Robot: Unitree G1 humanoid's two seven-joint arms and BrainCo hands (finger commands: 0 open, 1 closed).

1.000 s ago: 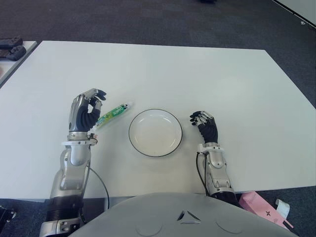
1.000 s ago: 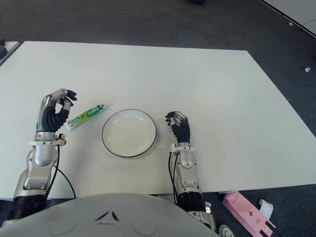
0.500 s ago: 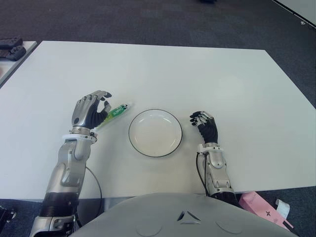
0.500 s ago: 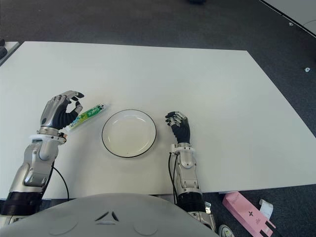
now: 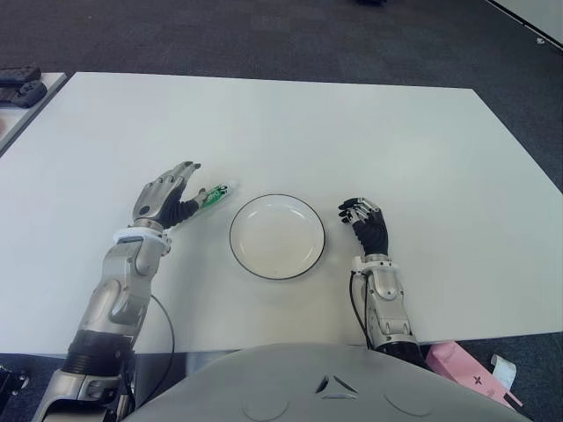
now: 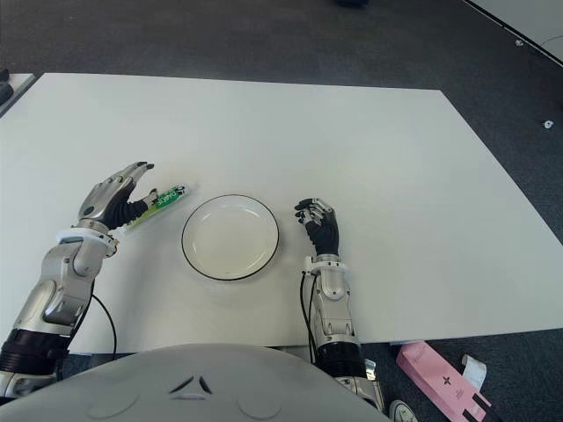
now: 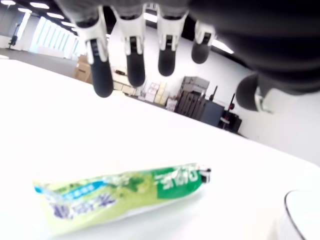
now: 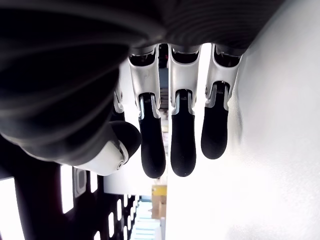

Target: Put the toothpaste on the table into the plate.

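Toothpaste cap toward plate

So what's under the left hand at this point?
The green toothpaste lies flat on the table beneath the open left hand, untouched in the wrist view. From above, the hand covers the tube's rear end.
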